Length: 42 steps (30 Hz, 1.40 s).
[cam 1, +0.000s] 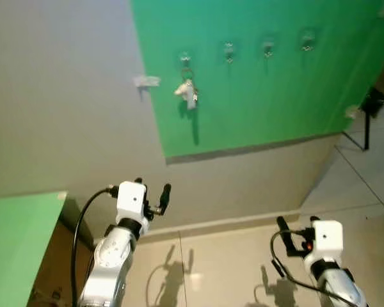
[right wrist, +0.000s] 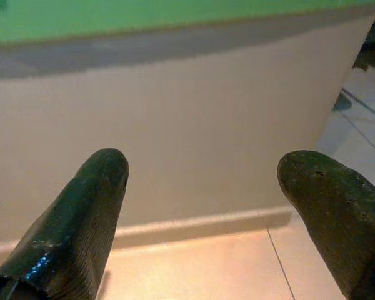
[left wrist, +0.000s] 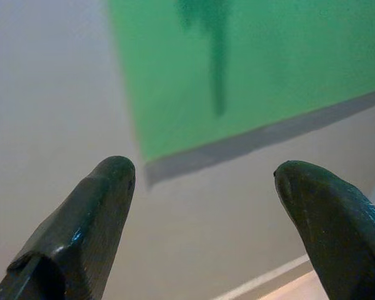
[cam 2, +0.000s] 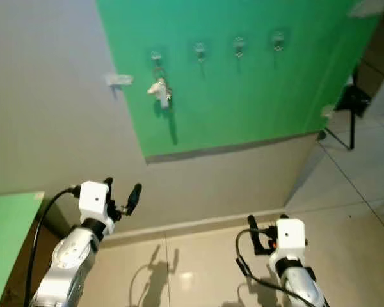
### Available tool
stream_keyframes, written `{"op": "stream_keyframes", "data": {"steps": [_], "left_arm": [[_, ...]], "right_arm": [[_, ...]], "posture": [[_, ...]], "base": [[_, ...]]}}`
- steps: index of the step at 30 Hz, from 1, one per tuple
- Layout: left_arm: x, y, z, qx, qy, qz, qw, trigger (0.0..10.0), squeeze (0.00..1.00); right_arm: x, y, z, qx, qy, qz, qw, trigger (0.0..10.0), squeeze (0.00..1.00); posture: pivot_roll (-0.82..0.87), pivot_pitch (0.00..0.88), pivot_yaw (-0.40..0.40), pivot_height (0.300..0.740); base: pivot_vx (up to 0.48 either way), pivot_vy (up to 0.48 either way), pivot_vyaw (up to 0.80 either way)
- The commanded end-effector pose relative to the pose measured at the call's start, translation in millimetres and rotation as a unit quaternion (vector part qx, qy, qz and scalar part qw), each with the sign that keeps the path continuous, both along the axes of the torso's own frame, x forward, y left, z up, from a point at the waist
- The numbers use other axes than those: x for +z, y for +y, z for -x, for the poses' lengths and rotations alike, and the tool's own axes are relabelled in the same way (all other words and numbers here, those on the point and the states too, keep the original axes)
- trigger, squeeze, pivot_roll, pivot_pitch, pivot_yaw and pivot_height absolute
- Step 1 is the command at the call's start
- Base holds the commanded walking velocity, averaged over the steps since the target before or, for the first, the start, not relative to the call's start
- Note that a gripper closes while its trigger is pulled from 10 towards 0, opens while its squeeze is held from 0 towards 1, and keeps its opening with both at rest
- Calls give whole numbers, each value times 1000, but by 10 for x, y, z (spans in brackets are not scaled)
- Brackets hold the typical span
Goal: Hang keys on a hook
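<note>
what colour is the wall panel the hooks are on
Green panel; the left eye view shows it best.

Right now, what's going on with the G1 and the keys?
The keys already hang on the leftmost hook of four on the green wall panel. Neither pincer holds anything. The left pincer is raised in front of the wall below the keys, open and apart from them. The right pincer sits lower, over the tiled floor, also open. The other three hooks are bare.
</note>
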<state>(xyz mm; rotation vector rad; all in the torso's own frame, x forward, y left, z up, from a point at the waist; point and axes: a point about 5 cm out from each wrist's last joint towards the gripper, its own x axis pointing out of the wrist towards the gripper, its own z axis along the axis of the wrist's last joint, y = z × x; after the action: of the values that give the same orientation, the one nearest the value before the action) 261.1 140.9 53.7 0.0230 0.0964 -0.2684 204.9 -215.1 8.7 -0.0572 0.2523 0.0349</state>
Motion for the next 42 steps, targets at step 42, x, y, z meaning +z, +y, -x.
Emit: {"op": "stream_keyframes", "data": {"steps": [42], "left_arm": [[-55, -199, -153, 12, 3, 15, 1000, 10000, 0]], "right_arm": [[287, 350, -743, 57, -43, -17, 997, 10000, 0]], "posture": [[-170, 0, 106, 740]], "base": [[0, 167, 296]]}}
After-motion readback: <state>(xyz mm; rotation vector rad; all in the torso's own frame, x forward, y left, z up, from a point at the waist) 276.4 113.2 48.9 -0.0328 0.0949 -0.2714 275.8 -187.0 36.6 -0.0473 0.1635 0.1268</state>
